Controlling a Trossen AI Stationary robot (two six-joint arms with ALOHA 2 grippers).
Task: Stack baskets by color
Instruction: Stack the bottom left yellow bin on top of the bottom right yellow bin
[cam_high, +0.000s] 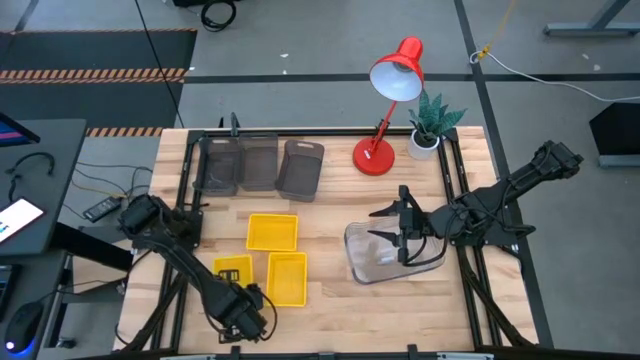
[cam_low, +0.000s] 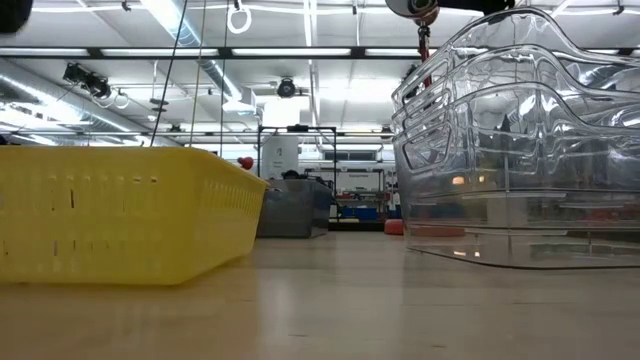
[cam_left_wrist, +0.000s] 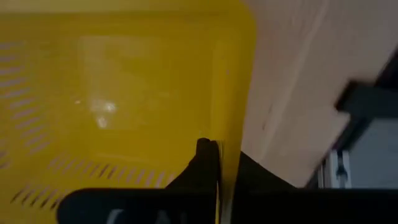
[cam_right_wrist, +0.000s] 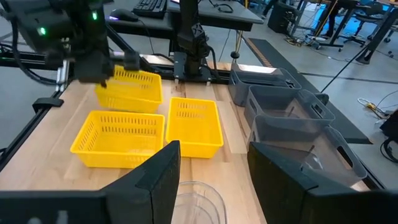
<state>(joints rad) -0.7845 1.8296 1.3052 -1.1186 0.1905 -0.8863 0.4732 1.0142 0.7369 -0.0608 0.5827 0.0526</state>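
Left gripper (cam_left_wrist: 214, 163) clamped on rim of yellow basket (cam_high: 233, 270) near table's front left. Right gripper (cam_high: 393, 231) part open over stacked clear baskets (cam_high: 385, 262) at centre-right. Three grey baskets (cam_high: 260, 165) side by side along back edge.

Three small perforated bins (cam_high: 272, 232) clustered left-centre on tabletop (cam_high: 330, 215); one nearest left edge (cam_high: 233, 270) has left pincer (cam_high: 243, 312) clamped on its wall. Three solid-walled bins (cam_high: 259, 163) in a row behind them, along far edge. Nested see-through bins (cam_high: 385, 255) right-centre, right pincer (cam_high: 395, 228) part open over their far-left corner. Lamp (cam_high: 385, 105) and potted plant (cam_high: 432, 125) far right, side by side.
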